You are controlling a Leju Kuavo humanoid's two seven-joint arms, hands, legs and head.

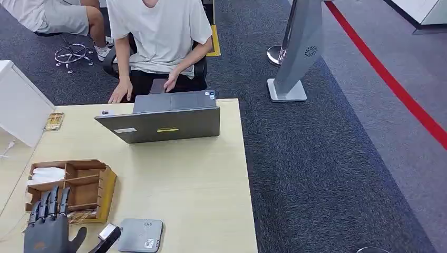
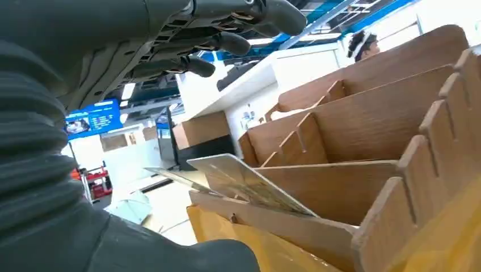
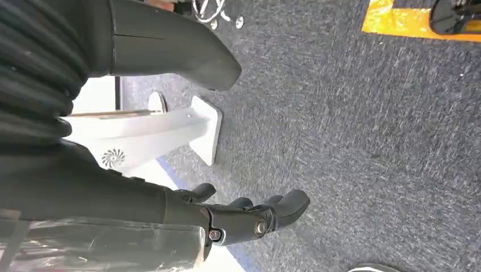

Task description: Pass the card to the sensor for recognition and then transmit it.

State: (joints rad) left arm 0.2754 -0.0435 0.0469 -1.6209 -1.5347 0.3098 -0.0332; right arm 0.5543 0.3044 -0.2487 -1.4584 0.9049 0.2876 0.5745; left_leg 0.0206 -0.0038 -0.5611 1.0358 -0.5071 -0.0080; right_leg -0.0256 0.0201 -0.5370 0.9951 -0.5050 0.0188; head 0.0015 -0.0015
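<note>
Left hand (image 1: pixel 50 224) hovers, fingers spread and empty, over the wooden organizer (image 1: pixel 103 190); right hand (image 3: pixel 249 215) hangs empty, fingers apart.

The left hand (image 1: pixel 50 224) hovers with fingers spread over the wooden organizer (image 1: pixel 71 188). A grey sensor (image 1: pixel 139 235) lies beside it. A person (image 1: pixel 158 42) sits behind the laptop (image 1: pixel 163 118).

A pale card (image 2: pixel 249 184) is lying tilted in the front compartment of the wooden organizer (image 1: pixel 89 184), its upper edge sticking out above the low front wall. The grey flat sensor (image 1: pixel 139 235) is resting on the table, just beside the organizer.
</note>
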